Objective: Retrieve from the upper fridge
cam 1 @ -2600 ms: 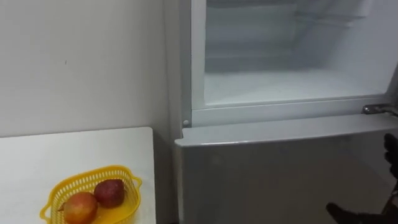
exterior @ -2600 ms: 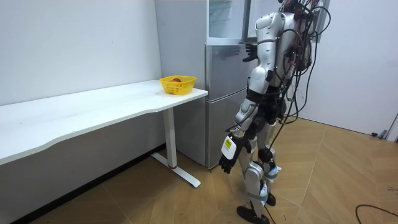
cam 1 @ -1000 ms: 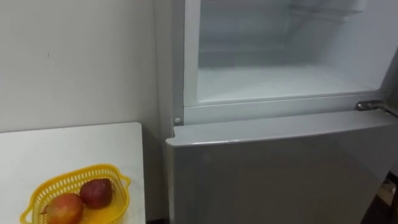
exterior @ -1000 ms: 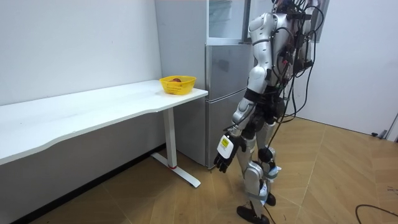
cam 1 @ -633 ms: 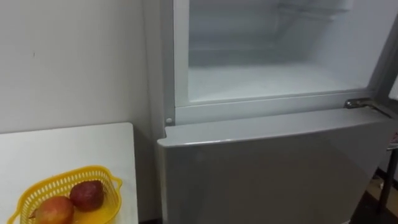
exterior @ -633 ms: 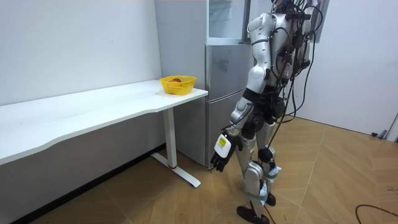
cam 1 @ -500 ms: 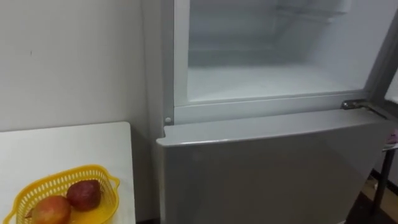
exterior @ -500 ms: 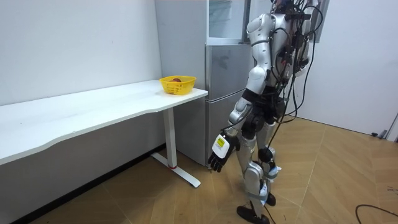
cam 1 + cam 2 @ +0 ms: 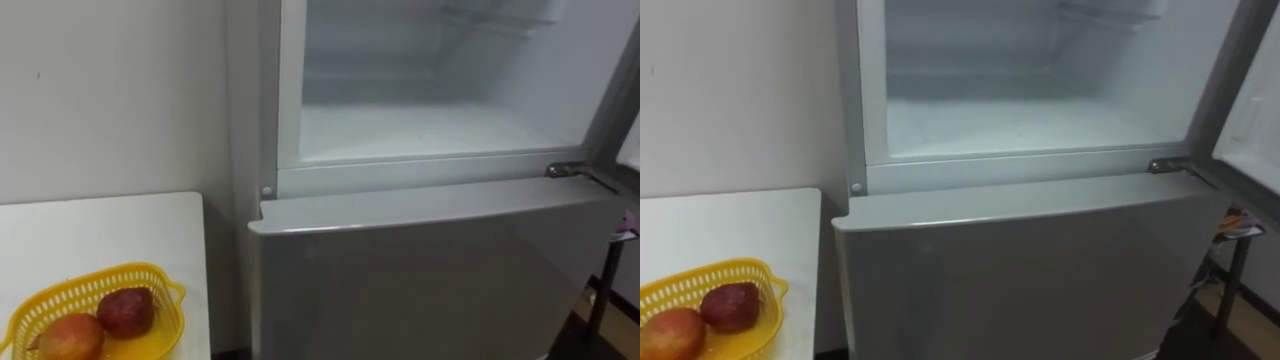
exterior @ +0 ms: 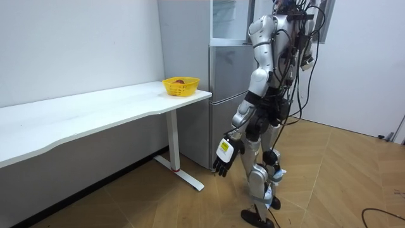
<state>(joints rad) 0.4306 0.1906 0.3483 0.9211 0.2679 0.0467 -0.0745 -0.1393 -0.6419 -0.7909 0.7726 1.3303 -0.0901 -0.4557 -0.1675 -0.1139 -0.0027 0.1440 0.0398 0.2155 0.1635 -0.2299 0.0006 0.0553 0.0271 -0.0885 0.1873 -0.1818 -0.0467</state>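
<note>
Retrieval looks finished to you: the upper fridge compartment [image 9: 430,130] stands open, its shelf bare, and two fruits [image 9: 125,312] lie in the yellow basket [image 9: 170,315] at the table's [image 9: 100,230] corner beside it. The left hand [image 10: 223,156] hangs relaxed and empty; closing the door [image 9: 1255,100] remains.

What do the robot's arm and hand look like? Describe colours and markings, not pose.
In the room view, the left arm is silver-grey with a rounded pale shoulder shell and darker joints. The left hand has black fingers and a small pale tag on its back. Dark cables loop behind the shoulders.
</note>
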